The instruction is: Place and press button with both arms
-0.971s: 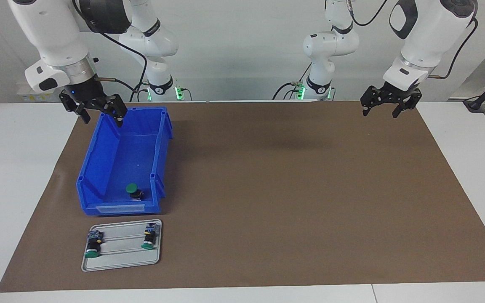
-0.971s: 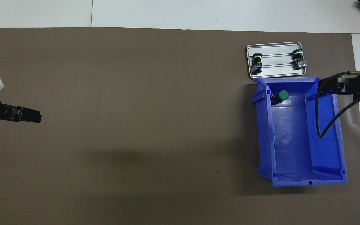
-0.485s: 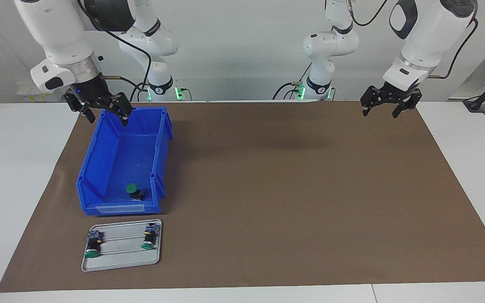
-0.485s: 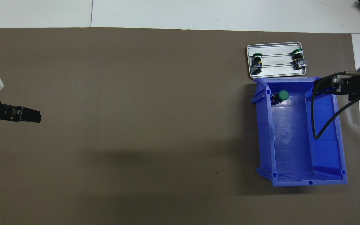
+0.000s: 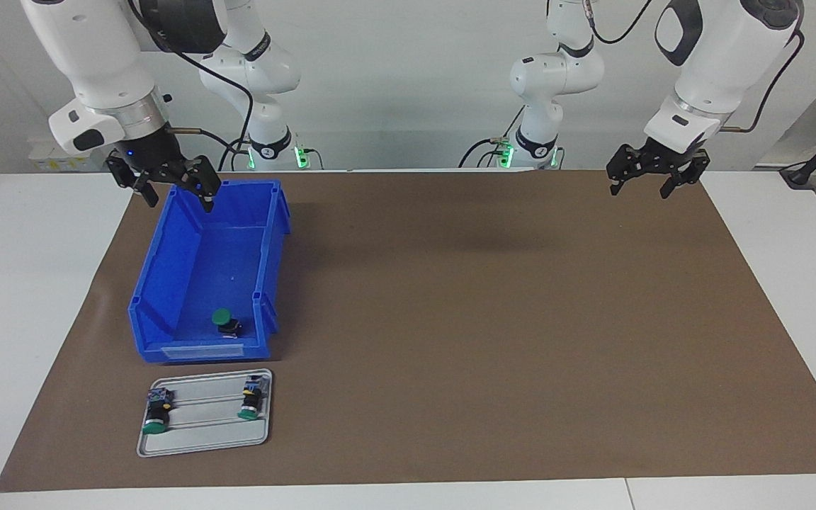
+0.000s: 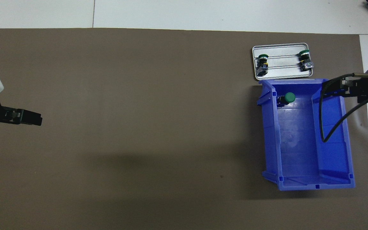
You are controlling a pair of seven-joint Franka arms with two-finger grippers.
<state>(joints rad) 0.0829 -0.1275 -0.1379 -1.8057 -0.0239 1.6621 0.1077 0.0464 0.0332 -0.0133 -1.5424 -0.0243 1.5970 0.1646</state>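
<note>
Button (image 5: pixel 224 321): green cap up, black body under it, lying on the floor of the bin at the end farthest from the robots, close to the wall on the left-arm side; well clear of both sets of jaws, touched by neither.
Bin (image 5: pixel 167 283): blue, open-topped, on the mat at the right arm's end of the desk; long axis running away from the robots; end farthest from the robots under the right jaws.
Right jaws (image 5: pixel 174 191): open, empty; raised over the bin's end farthest from the robots, above the wall nearest the desk's right-arm edge; one fingertip over the mat just outside that wall, the other over the bin's interior; clear of the button, which sits at the bin's same end.
Tray (image 5: pixel 204 444): grey metal, just past the bin's low end, farther from the robots than the right jaws; two more green-capped switches (image 5: pixel 156 414) lying on it, one toward each end, caps pointing away from the robots.
Left jaws (image 5: pixel 639 188): open, empty; hanging over bare mat at the left arm's end, waiting; well apart from bin, tray and button.
Mat (image 5: pixel 486 319): brown, covering most of the white desk (image 5: pixel 25 283).
</note>
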